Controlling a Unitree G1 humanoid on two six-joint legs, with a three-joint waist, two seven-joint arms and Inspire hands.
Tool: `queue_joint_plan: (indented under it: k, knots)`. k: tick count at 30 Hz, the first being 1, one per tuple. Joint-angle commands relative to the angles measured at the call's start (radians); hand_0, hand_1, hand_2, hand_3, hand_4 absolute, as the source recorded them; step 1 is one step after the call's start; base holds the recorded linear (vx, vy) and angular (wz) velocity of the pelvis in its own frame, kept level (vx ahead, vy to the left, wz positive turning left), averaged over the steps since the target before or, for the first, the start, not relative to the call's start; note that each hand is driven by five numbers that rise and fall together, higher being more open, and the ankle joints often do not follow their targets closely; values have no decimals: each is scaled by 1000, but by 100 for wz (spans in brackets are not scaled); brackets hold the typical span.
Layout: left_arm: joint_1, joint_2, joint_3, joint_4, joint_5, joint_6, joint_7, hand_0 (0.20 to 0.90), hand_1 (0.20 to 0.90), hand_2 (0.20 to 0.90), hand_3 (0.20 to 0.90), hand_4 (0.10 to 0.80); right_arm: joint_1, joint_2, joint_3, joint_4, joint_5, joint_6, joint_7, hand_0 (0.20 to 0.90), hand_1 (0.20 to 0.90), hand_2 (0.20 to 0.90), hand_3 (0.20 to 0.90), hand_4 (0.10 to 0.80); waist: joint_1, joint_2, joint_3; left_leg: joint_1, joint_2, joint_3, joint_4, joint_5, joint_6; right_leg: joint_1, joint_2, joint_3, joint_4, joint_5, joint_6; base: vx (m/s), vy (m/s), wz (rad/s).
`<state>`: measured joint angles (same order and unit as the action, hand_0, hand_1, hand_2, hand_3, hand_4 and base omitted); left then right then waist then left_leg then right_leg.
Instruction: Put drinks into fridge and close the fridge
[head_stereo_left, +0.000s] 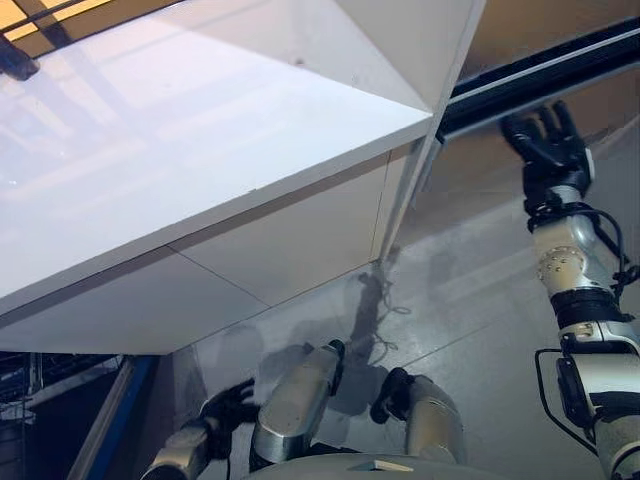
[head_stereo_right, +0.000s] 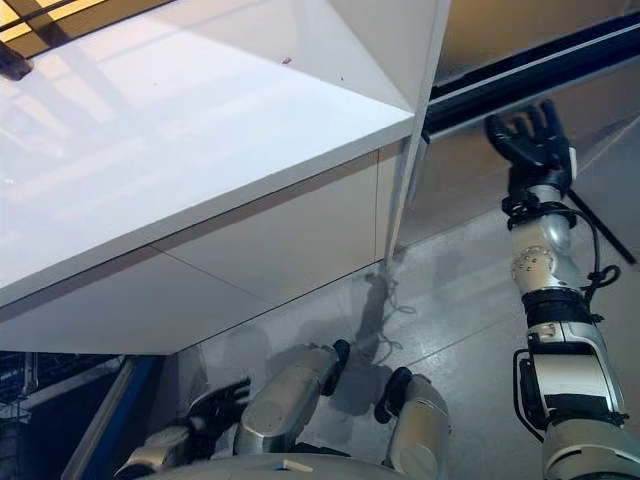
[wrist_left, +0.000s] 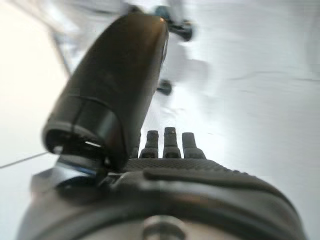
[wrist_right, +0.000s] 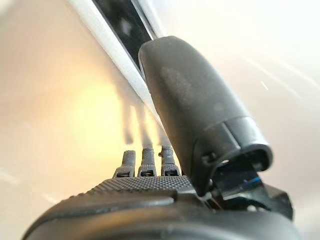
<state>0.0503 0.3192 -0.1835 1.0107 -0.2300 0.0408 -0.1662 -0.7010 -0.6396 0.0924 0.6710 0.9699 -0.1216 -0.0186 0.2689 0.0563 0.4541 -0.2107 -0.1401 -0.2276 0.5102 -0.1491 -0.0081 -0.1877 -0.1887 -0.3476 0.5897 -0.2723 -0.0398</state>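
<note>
My right hand (head_stereo_left: 548, 145) is raised at the upper right with its fingers spread and straight. It is at a tan panel (head_stereo_left: 545, 25) crossed by a black strip with a white border (head_stereo_left: 530, 80). In the right wrist view its fingers (wrist_right: 145, 167) point straight at that panel, just beside the strip (wrist_right: 120, 25), and hold nothing. My left hand (head_stereo_left: 225, 408) hangs low at the bottom left, open and empty; its straight fingers (wrist_left: 165, 145) show over the pale floor.
A large white unit with a glossy top (head_stereo_left: 200, 130) and white side panels (head_stereo_left: 280, 240) takes up the left and middle. Its corner edge (head_stereo_left: 410, 190) stands just left of my right hand. Grey floor (head_stereo_left: 470, 300) lies below. A blue-edged frame (head_stereo_left: 115, 410) stands at the bottom left.
</note>
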Motion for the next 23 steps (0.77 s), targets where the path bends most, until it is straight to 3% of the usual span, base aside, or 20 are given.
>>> queue_joint_plan:
  k: [1,7,13,16,23]
  knots:
    - [40,79,-57,-50,78,-38,-33,900,900,900,900,800,-175,21,14,-98,-53,-82,4,900,900,900,900,800,46,-57,-114,61,8,54,-161,-11,82,108,23,5,-45,-2,22,-81,7,-8]
    - [18,55,-92,-75,58,-31,-20,900,900,900,900,800,-18,100,-29,-182,-82,-127,-93,900,900,900,900,800,-30,-83,-172,130,41,104,-244,1,81,154,76,74,-215,70,53,-81,-19,-25]
    - [-3,10,-57,-73,-3,7,3,900,900,900,900,800,341,225,-24,-286,-158,-53,-32,900,900,900,900,800,-160,-87,-248,180,73,206,-326,20,75,168,114,166,-349,133,69,-103,2,-58]
    - [2,0,-21,-66,-18,16,0,900,900,900,900,800,513,261,-33,-231,-173,-18,43,900,900,900,900,800,-217,-83,-284,215,91,254,-370,28,67,182,129,197,-398,152,75,-69,-37,-61]
    - [-10,-7,26,-20,-25,19,-20,900,900,900,900,800,652,323,-48,31,-230,55,91,900,900,900,900,800,-271,-79,-321,265,105,285,-441,46,49,217,149,224,-483,185,83,-60,-63,-30]
